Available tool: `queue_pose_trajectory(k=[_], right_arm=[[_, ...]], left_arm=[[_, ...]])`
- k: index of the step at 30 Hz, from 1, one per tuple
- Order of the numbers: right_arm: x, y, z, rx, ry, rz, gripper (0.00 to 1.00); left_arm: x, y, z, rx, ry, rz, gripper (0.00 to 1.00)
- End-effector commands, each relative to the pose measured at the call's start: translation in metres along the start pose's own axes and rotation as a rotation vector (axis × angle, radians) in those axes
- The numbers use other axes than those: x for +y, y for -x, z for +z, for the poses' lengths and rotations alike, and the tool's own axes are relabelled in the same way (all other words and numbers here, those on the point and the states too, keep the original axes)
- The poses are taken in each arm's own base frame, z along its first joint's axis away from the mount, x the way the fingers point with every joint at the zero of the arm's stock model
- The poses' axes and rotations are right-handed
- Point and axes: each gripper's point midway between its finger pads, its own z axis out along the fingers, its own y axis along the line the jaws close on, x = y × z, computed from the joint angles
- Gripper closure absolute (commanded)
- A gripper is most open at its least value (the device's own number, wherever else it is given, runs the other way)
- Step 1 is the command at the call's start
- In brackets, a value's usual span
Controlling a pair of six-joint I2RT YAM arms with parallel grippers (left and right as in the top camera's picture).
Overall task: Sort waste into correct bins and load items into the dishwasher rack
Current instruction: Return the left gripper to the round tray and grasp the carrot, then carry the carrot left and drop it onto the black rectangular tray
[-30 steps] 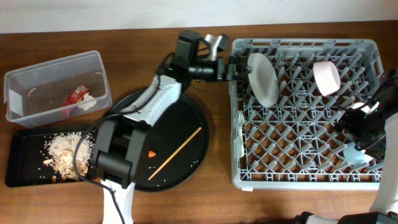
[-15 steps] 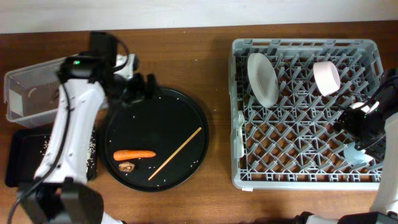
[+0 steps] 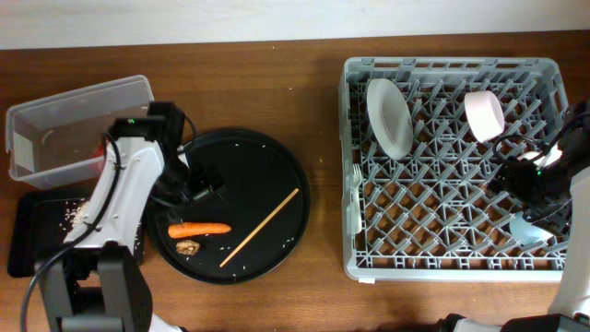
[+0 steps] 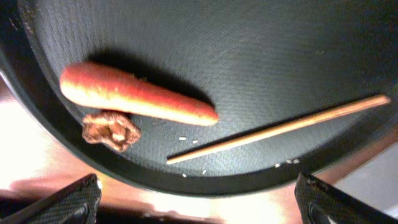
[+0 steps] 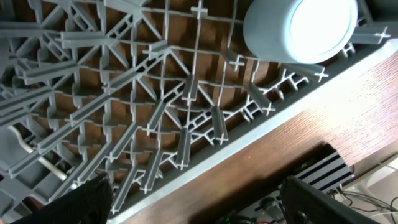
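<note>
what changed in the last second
The left gripper swung from the rack edge by the plate, past the clear tub, to hover open over the round black tray near the carrot. Nothing grasped. Right gripper and stick stayed put.

The overhead camera looks straight down on the whole desk (image 3: pixel 313 138) from high up. The left wrist camera hangs close over the round black tray (image 4: pixel 249 50), sharing its carrot (image 4: pixel 137 96) and wooden stick (image 4: pixel 280 127) with the overhead view. The right wrist camera peers closely down at the rack (image 5: pixel 155 112) edge and blue cup (image 5: pixel 301 28), likewise visible overhead.
</note>
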Motion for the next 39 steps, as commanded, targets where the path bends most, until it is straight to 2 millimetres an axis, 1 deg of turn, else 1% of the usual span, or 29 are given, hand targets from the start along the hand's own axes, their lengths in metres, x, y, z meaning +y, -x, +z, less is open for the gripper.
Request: queue_pose_trajectory(k=[1,3,6,12,13,18,19,20,21,25,29,30,33,34,36,39], right_arm=[[0.001,0.002,-0.004,-0.013,0.007,-0.009,0.11],[0.001,0.002,-0.004,-0.013,0.007,-0.009,0.11],[0.002,0.002,-0.004,-0.011,0.014,-0.009,0.11],[0.003,0.001,-0.004,-0.009,0.017,-0.009,0.11],[0.003,0.001,-0.004,-0.009,0.017,-0.009,0.11],[0.003,0.001,-0.004,-0.009,0.017,-0.009,0.11],[0.003,0.001,-0.004,-0.009,0.017,-0.009,0.11],[0.003,0.001,-0.004,-0.009,0.017,-0.009,0.11],[0.003,0.001,-0.004,-0.009,0.017,-0.009,0.11],[0.003,0.001,-0.004,-0.009,0.017,-0.009,0.11],[0.002,0.0,-0.004,-0.005,0.016,-0.009,0.11],[0.002,0.0,-0.004,-0.006,0.016,-0.009,0.11],[0.002,0.0,-0.004,-0.006,0.016,-0.01,0.11],[0.002,0.0,-0.004,-0.006,0.016,-0.009,0.11],[0.002,0.0,-0.004,-0.006,0.016,-0.009,0.11],[0.002,0.0,-0.004,-0.006,0.016,-0.01,0.11]], left_arm=[[0.009,-0.009,0.035,0.041,0.001,-0.171,0.01],[0.013,-0.011,0.05,0.044,0.005,-0.196,0.01],[0.019,-0.013,0.067,0.041,0.009,-0.207,0.02],[0.021,0.0,0.097,-0.047,-0.031,-0.193,0.02],[0.022,0.005,0.099,-0.07,-0.028,-0.19,0.05],[0.026,0.015,0.098,-0.124,-0.003,-0.188,0.22],[0.028,0.017,0.097,-0.137,0.009,-0.188,0.35],[0.029,0.02,0.097,-0.151,0.018,-0.188,0.41],[0.031,0.022,0.097,-0.163,0.027,-0.188,0.43],[0.035,0.029,0.095,-0.198,0.052,-0.189,0.57],[0.034,0.03,0.095,-0.204,0.047,-0.188,0.81],[0.034,0.03,0.095,-0.203,0.047,-0.188,0.84],[0.034,0.03,0.094,-0.203,0.048,-0.176,0.97],[0.034,0.03,0.092,-0.203,0.05,-0.162,0.99],[0.033,0.029,0.084,-0.203,0.051,-0.14,1.0],[0.026,0.033,0.054,-0.245,0.04,-0.043,1.0]])
